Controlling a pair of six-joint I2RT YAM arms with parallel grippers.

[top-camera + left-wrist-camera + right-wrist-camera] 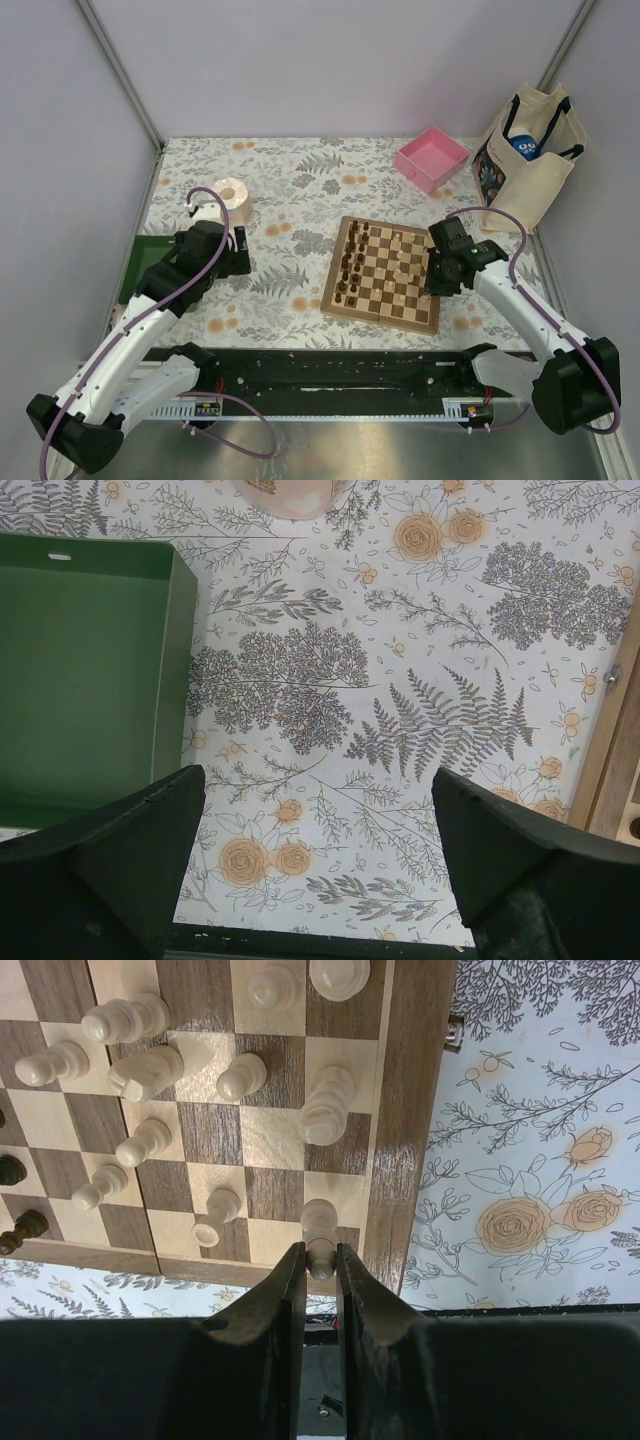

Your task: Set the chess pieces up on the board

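Observation:
The board (385, 292) lies right of the table's middle, with dark chess pieces (347, 262) along its left side and pale ones (404, 252) on its right. In the right wrist view my right gripper (320, 1260) is shut on a pale piece (320, 1222), holding it by the top over the board's corner square beside the brown border (405, 1130). Other pale pieces (325, 1105) stand on nearby squares. My left gripper (315, 780) hangs open over the flowered cloth, nothing between its fingers, well left of the board (615, 760).
A green tray (170, 660) sits at the table's left edge, beside my left gripper (245, 262). A pale roll (233, 200) stands at the back left. A pink tray (432, 158) and a tote bag (530, 155) sit at the back right.

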